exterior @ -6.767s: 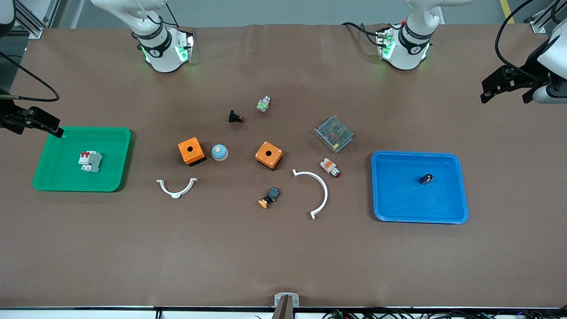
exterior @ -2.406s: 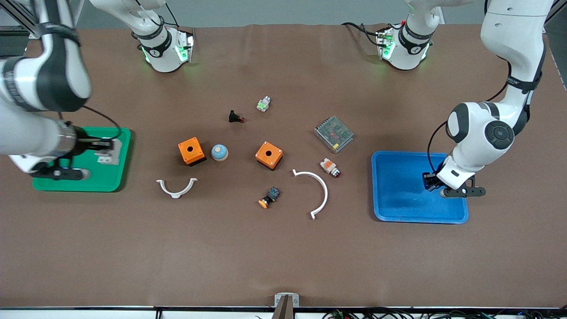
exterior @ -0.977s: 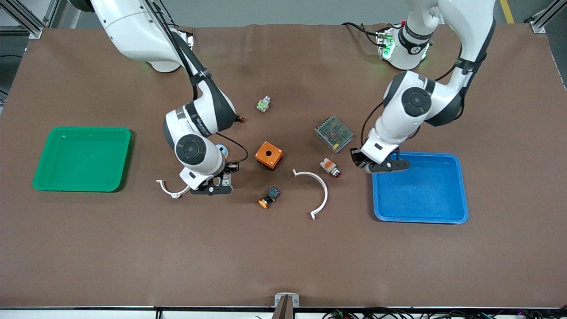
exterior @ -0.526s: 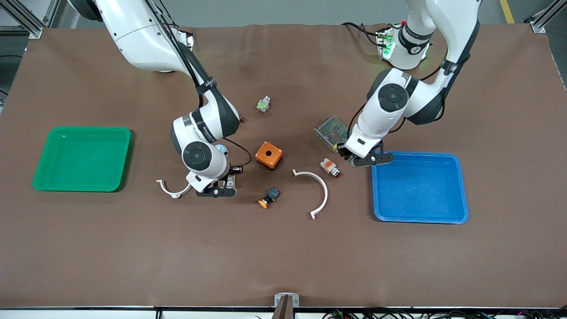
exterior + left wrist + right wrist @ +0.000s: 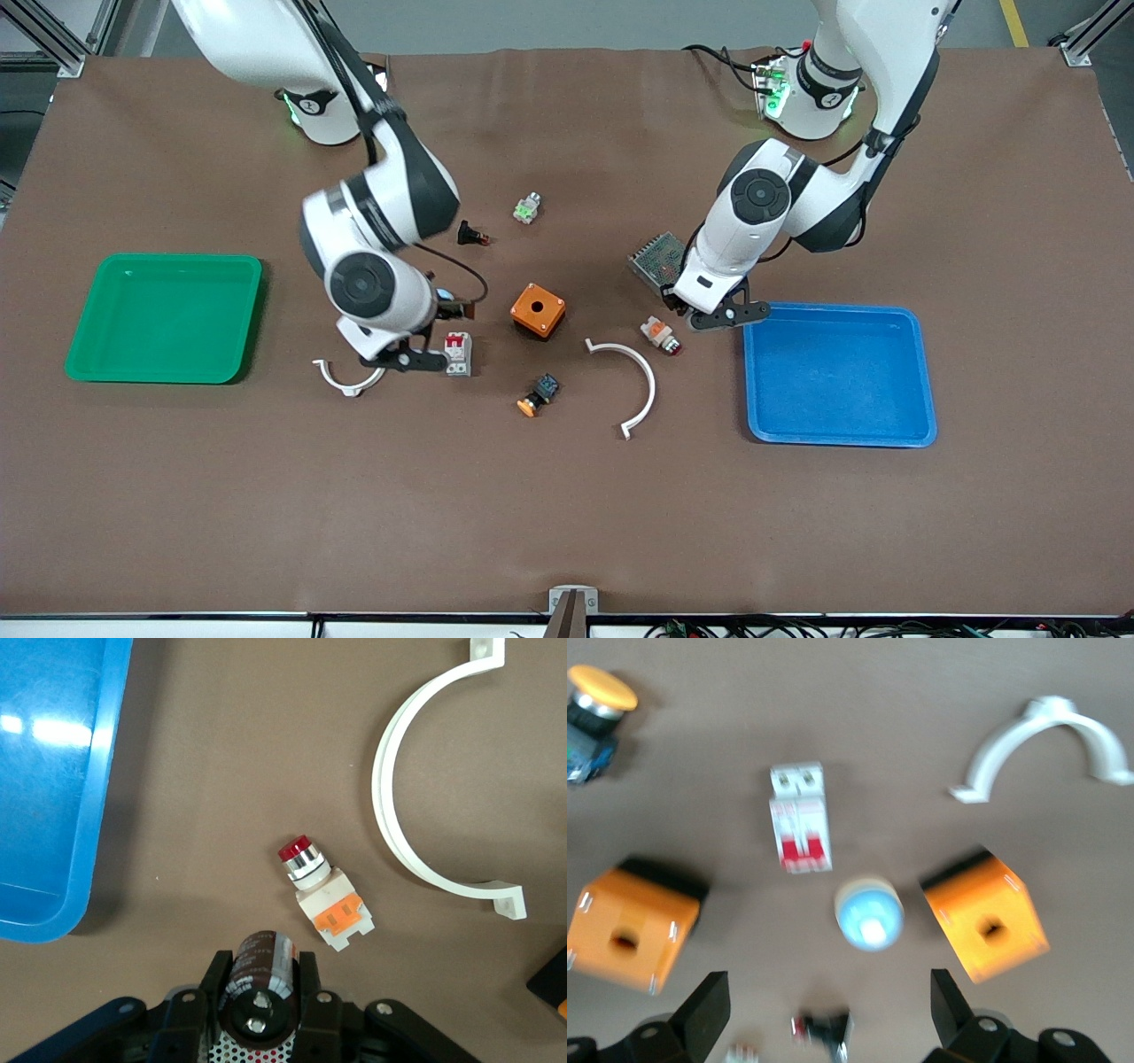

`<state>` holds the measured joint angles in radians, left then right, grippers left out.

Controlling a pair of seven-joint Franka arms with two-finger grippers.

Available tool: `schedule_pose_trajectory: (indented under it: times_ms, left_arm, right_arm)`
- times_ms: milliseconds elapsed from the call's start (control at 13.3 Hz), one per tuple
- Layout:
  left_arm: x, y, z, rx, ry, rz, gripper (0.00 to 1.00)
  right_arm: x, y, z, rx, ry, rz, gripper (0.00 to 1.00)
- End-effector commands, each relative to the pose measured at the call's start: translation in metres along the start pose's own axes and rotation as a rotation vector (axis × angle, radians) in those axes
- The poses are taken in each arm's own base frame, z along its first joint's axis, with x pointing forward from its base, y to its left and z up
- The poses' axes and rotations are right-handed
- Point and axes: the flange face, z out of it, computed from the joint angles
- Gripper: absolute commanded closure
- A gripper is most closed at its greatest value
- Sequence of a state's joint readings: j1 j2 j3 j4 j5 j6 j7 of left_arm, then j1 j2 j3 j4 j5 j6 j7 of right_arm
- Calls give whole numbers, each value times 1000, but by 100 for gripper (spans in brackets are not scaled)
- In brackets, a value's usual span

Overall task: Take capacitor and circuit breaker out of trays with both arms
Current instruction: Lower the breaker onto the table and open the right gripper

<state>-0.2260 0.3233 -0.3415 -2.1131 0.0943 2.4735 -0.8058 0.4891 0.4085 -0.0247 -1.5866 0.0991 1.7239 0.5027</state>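
Note:
The breaker (image 5: 457, 353), a white-grey block with red levers, lies on the brown table, nearer to the front camera than the blue dome; it also shows in the right wrist view (image 5: 799, 818). My right gripper (image 5: 407, 353) is open and empty, raised over the table beside the breaker; in its wrist view (image 5: 828, 1019) the jaws stand wide apart. My left gripper (image 5: 709, 312) is shut on the capacitor (image 5: 260, 979), a black cylinder with a silvery end. It is over the table between the mesh box and the blue tray (image 5: 833, 310).
A green tray (image 5: 164, 261) sits toward the right arm's end. An orange box (image 5: 538, 310), a blue dome (image 5: 869, 912), two white arcs (image 5: 633, 381) (image 5: 341, 379), an orange-white red-tipped cylinder (image 5: 319, 895), an orange-capped button (image 5: 536, 396) and a mesh box (image 5: 654, 257) lie mid-table.
My right gripper has let go of the breaker on the table and lifted away. My left gripper has carried the capacitor from the blue tray toward the middle.

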Motion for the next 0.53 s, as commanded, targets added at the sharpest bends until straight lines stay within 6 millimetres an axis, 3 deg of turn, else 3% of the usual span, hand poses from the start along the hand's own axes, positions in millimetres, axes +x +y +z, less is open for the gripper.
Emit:
schedule_pose_trajectory:
  times_ms: [0, 226, 451]
  left_arm:
    - [-2, 6, 2, 8, 4, -1, 100]
    - [-14, 19, 7, 7, -1, -18, 100]
    - [-23, 33, 13, 1, -6, -33, 100]
  right_arm:
    - [-54, 49, -71, 47, 10, 40, 0]
    - [-78, 115, -119, 77, 22, 88, 0]
    - [-85, 183, -151, 108, 49, 70, 0]
